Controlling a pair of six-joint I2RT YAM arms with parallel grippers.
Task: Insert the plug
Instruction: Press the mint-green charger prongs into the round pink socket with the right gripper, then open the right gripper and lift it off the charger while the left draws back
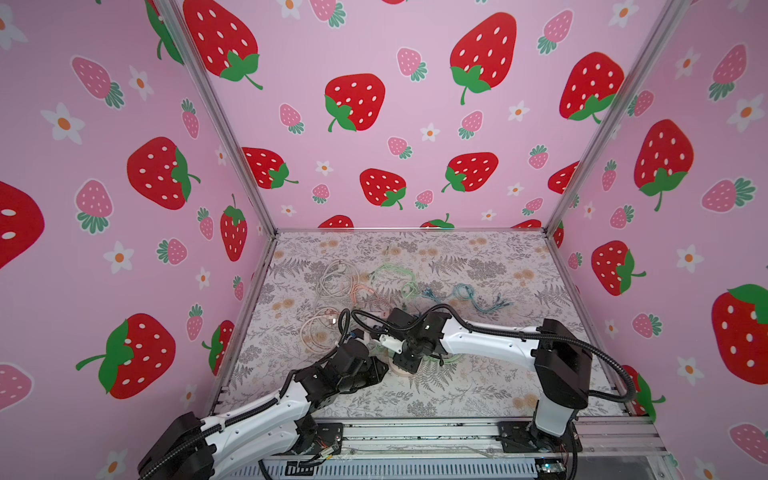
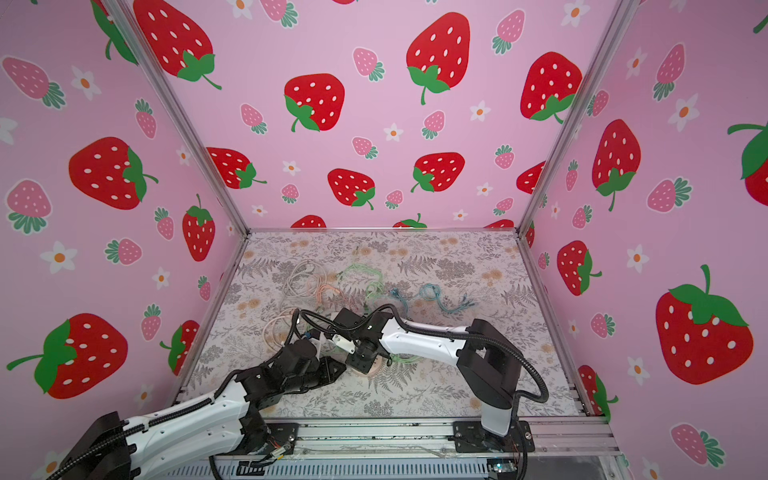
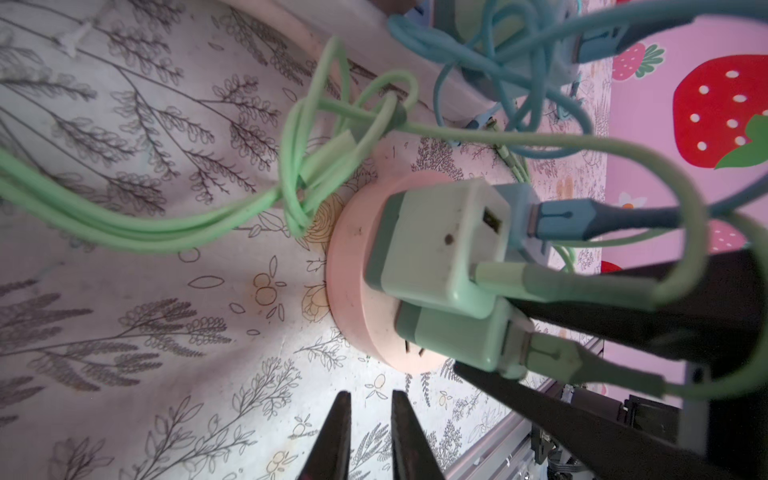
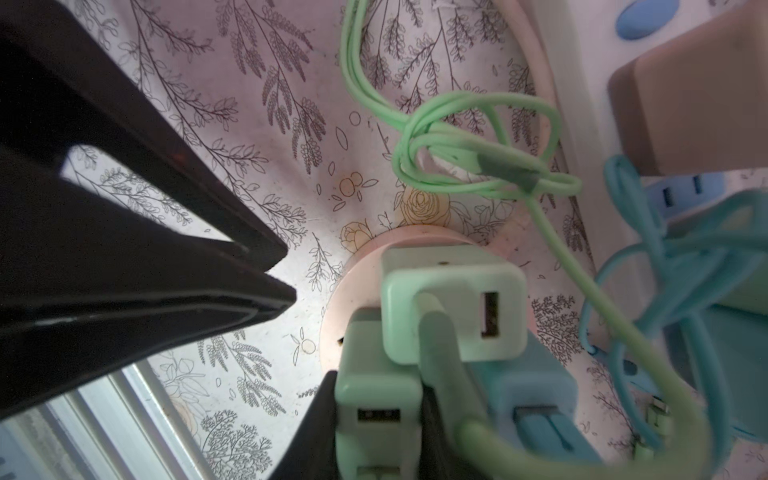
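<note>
A round pink socket base (image 3: 353,299) lies on the floral cloth, low in both top views (image 1: 402,372) (image 2: 375,368). My right gripper (image 4: 378,390) is shut on a mint-green plug (image 4: 376,415) whose foot is at the socket's top face. The left wrist view shows this plug (image 3: 453,336) between the right gripper's black fingers (image 3: 540,399). Two more plugs stand on the socket: a pale green one (image 3: 440,249) and a blue one (image 4: 528,399). My left gripper (image 3: 371,392) is open and empty just beside the socket's rim (image 4: 291,274).
A green cable (image 3: 166,224) and a blue cable (image 3: 498,62) loop over the cloth around the socket. A white power strip (image 4: 582,62) with a tan plug (image 4: 685,91) lies behind. Coiled cables (image 1: 340,278) lie farther back. A metal rail (image 1: 415,432) edges the front.
</note>
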